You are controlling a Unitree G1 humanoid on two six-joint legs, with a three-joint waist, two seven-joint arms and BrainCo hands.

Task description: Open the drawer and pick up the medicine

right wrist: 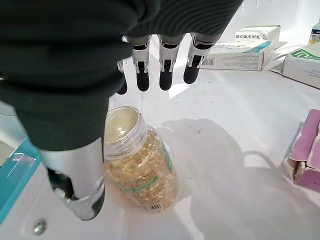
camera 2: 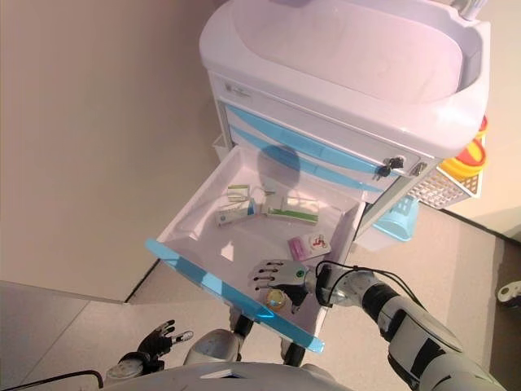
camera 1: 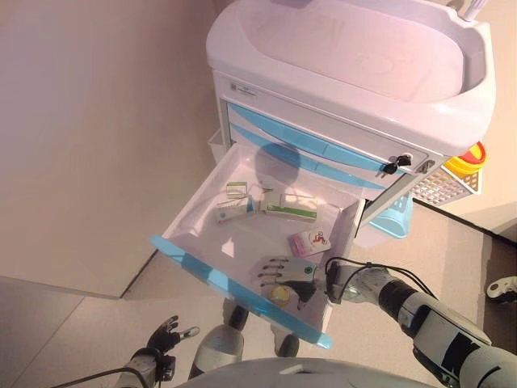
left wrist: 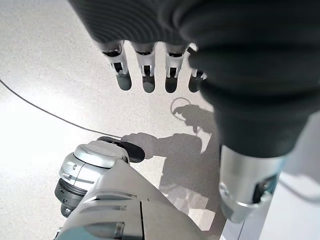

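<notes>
The white drawer [camera 1: 198,217] with a blue front [camera 1: 234,287] stands pulled out of the medical cart [camera 1: 355,73]. A clear bottle of yellow capsules [right wrist: 137,162] stands upright on the drawer floor near the front; it also shows in the left eye view [camera 1: 280,294]. My right hand [camera 1: 287,275] hovers just above the bottle, fingers [right wrist: 165,70] straight and open, thumb [right wrist: 82,185] beside the bottle's lid end. Several medicine boxes lie further in: a pink one [camera 1: 309,242], a green-white one [camera 1: 287,210] and a white-blue one [camera 1: 234,212]. My left hand [camera 1: 166,333] hangs low, open.
The cart has more blue-fronted drawers [camera 1: 315,149] above the open one, with a key [camera 1: 396,164] in a lock. A wire basket [camera 1: 444,186] with a yellow container [camera 1: 468,162] hangs on its right side. A light blue bin [camera 1: 392,220] sits beside it.
</notes>
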